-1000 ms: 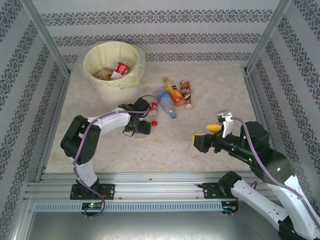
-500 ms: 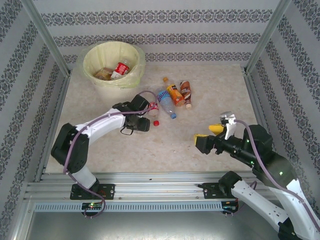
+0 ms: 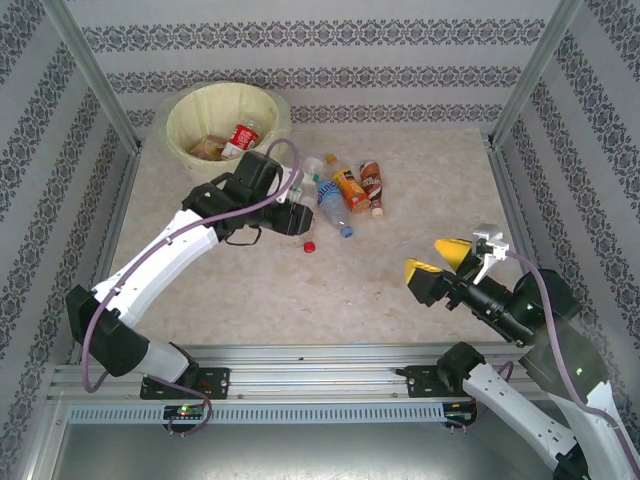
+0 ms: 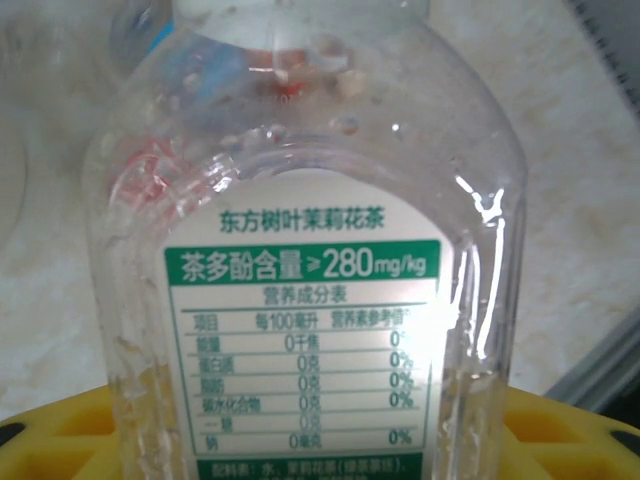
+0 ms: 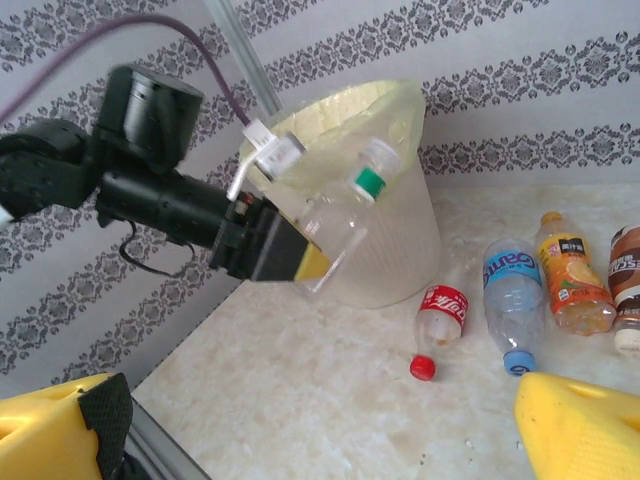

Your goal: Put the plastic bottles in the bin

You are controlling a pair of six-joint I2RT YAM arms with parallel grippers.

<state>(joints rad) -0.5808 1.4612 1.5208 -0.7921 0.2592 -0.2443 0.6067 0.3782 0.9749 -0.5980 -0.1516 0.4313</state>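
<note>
Left gripper, we saw, was clamped on a clear green-capped bottle with a white-and-green label. It was raised over the marbled table, just beside the round white bin with its crinkled pale bag. A red-labelled bottle lay inside. On the table lay a red bottle, blue bottle, orange bottle and brown bottle. We found the right gripper spread, its yellow fingers empty.
</note>
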